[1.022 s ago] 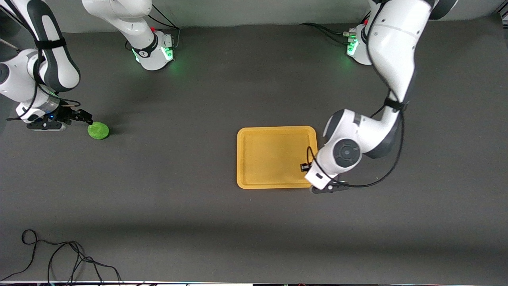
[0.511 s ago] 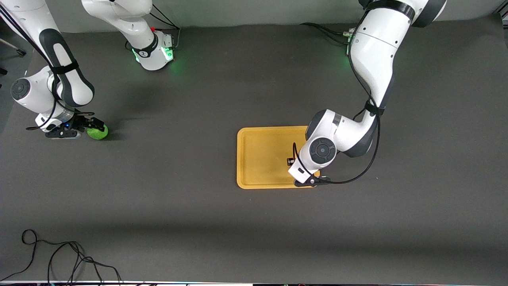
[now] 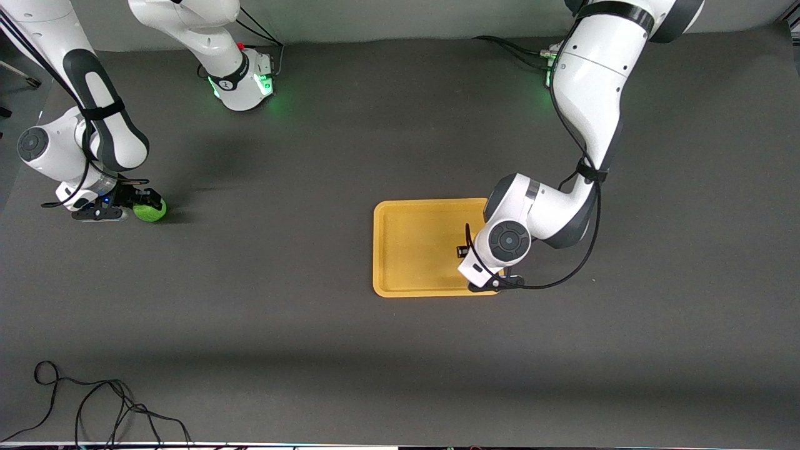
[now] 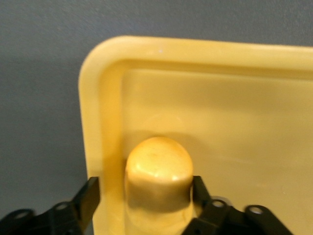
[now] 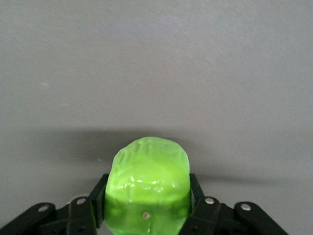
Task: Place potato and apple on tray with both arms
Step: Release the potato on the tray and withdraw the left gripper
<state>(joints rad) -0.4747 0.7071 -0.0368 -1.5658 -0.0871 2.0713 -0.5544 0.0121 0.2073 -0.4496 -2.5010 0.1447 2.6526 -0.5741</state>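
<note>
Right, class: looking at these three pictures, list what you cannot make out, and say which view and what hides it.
- Potato: front view, hidden under the left arm's wrist; shows only in the left wrist view.
- Left hand: front view, covered by its own wrist over the tray.
- Potato's underside: left wrist view, cut off by the edge, so contact with the tray is unclear.
- Apple: front view, partly covered by the right hand; lifted or resting, unclear.

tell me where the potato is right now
The potato sits between the left gripper's fingers over the tray, near a corner at the left arm's end; the front view hides it under that arm's wrist.
</note>
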